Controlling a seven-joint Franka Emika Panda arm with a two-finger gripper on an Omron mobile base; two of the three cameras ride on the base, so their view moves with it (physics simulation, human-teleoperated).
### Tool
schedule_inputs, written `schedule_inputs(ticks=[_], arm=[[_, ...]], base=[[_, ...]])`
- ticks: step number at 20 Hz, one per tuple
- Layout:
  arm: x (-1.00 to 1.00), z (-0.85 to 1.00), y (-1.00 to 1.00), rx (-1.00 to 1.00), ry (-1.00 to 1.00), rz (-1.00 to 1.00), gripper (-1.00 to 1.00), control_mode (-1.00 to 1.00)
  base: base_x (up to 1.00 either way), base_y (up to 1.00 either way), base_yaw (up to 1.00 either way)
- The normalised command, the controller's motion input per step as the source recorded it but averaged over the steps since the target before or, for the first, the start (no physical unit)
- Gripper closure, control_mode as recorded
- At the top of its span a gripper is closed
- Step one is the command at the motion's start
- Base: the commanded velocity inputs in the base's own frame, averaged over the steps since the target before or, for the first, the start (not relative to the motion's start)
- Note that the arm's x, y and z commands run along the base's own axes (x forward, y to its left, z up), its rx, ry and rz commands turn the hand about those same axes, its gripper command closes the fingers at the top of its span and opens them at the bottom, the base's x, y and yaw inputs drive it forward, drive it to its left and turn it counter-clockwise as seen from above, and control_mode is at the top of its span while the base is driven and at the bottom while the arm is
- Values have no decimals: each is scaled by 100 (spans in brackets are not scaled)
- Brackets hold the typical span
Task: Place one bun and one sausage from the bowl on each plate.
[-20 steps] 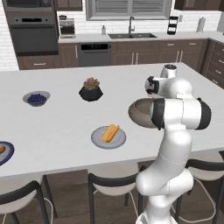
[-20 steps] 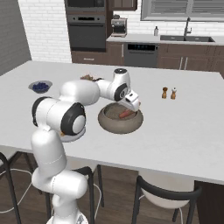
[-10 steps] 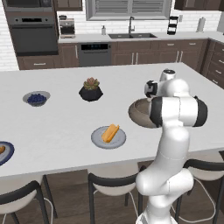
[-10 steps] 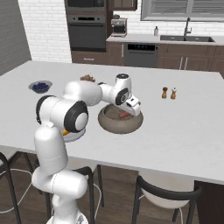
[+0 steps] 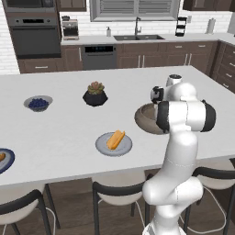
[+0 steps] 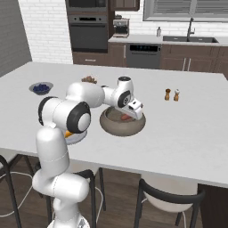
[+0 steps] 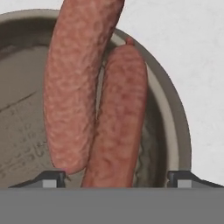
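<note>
While the arm [image 5: 183,114] hides half the bowl [image 5: 146,117], sausages [image 7: 118,118] overlap.

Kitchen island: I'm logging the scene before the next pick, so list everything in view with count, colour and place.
Bowl: one, dull grey, near right of centre.
Sausages: two, reddish brown, side by side in the bowl.
Light grey plate: one, front centre, holding an orange-yellow bun.
Blue-rimmed plate: one, far left edge.
Berry bowl: one, grey, back left.
Succulent pot: one, black, back centre.
Shakers: two, right.
Gripper: open, over the sausages.
</note>
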Motion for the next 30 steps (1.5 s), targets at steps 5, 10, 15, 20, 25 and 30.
schedule_inputs(ticks=[5, 10, 15, 20, 25, 30], arm=[[0, -13, 23, 0, 0, 0, 100, -100], [-7, 13, 26, 0, 0, 0, 100, -100], [-59, 98, 0, 0, -5, 0, 100, -100], [-81, 82, 18, 0, -1, 0, 100, -100], [-99, -2, 27, 0, -7, 7, 100, -100], [-85, -2, 61, -1, -4, 8, 100, -100]], base=[[0, 0, 0], [0, 0, 0], [0, 0, 0], [0, 0, 0], [0, 0, 0], [0, 0, 0]])
